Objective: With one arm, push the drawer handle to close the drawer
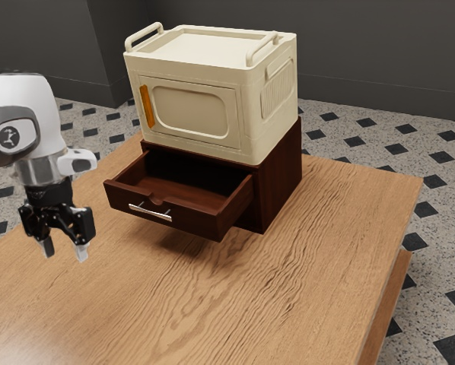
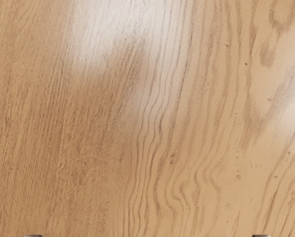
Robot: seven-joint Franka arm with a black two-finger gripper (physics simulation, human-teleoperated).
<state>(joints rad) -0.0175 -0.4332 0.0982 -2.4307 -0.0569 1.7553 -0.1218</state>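
Jaws are standing spread, pinching nothing; gripper (image 1: 65, 256) is hanging over the table (image 1: 319, 266), apart from the handle (image 1: 150, 214). Drawer (image 1: 121, 199) is jutting from the dark cabinet (image 1: 281, 179), under the cream box (image 1: 193, 114). Rigid, likely light; metal bar probably slick, so pushing mid-bar is looking better than gripping. Open air is separating gripper and drawer front; table's edge is running well apart.

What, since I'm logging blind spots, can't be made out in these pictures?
- Drawer's rear end: exterior view, hidden inside the dark wooden cabinet.
- Cream box's interior: exterior view, behind its closed door.
- Arm's base: exterior view, cut off by the left edge.
- Most of the fingers: wrist view, cut off by the lower edge.
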